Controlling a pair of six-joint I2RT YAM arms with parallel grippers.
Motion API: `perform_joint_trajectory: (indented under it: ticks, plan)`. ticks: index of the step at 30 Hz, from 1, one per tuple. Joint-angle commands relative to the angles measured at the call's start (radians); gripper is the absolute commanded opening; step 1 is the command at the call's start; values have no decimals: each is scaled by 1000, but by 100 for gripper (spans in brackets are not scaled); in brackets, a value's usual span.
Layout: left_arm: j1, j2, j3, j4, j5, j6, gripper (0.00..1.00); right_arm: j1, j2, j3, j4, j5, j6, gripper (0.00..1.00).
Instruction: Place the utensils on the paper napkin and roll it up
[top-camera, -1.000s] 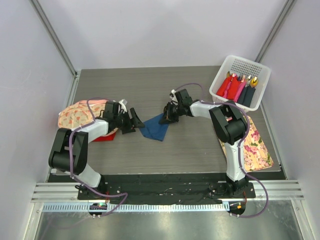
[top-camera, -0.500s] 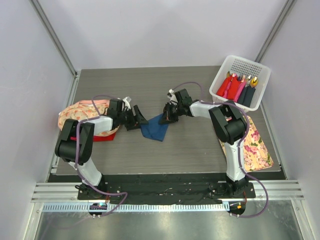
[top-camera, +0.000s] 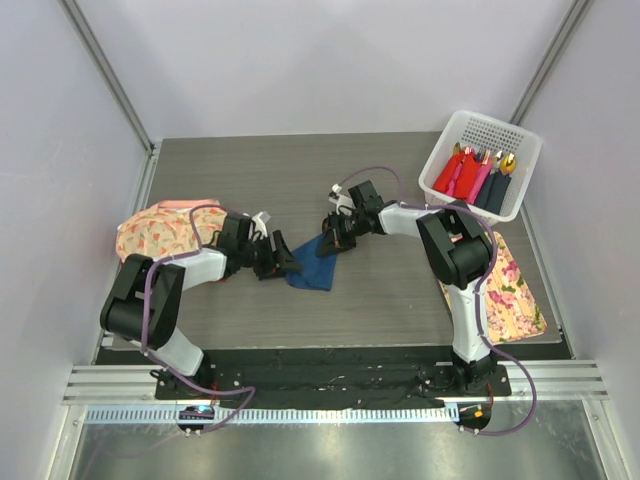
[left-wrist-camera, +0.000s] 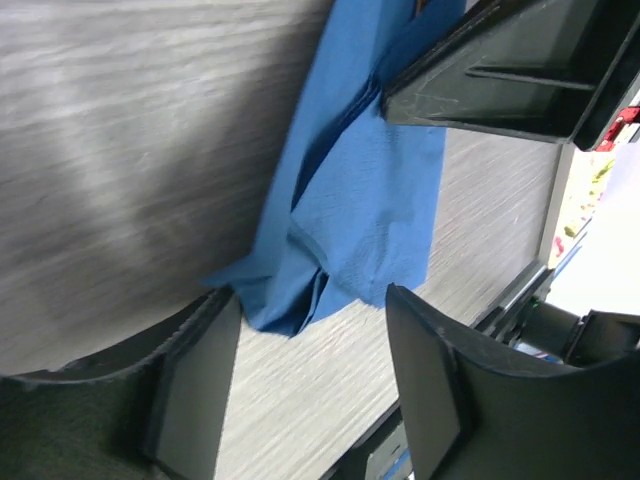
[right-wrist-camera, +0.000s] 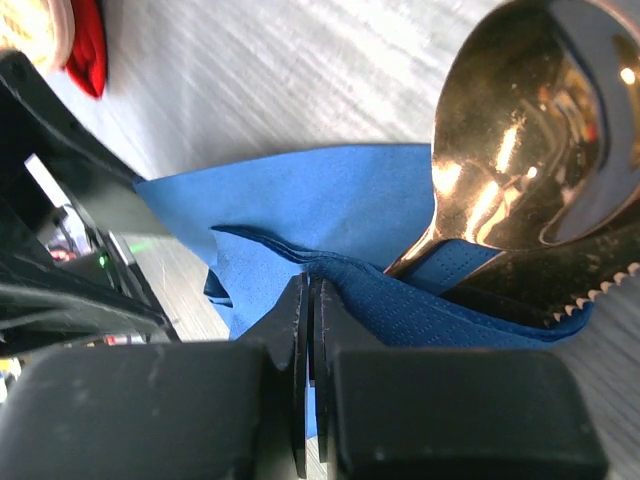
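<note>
Top external view: locates the napkin (top-camera: 316, 264) mid-table, between the left gripper (top-camera: 281, 260) and the right gripper (top-camera: 336, 232), well apart from the basket (top-camera: 495, 130) at the far right corner. Judges cutlery placement done, at least in part: finds the spoon (right-wrist-camera: 530, 130) and a saw-edged blade (right-wrist-camera: 545, 292), probably a knife, tucked inside a fold of the blue paper. Rates rolling as barely begun: loosely folded over, not yet a tight roll. Reads the bundle's long axis as diagonal, from the far end by the right gripper toward the near left. Records the spoon's bowl poking out of the fold near the right gripper, handle hidden inside; cannot tell its heading on the table from above. Reports right gripper clamped flat, apparently pinching the folded edge. Reports left gripper part open, straddling the napkin's near corner without gripping.
</note>
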Motion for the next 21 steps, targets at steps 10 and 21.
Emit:
perform_joint_trajectory:
  ticks: [10, 21]
  plan:
    - [64, 114, 107, -176, -47, 185, 66, 17, 27, -37, -154, 17, -124, 1]
    - [1, 172, 62, -78, 74, 106, 59, 15, 40, -29, -151, 31, -110, 1]
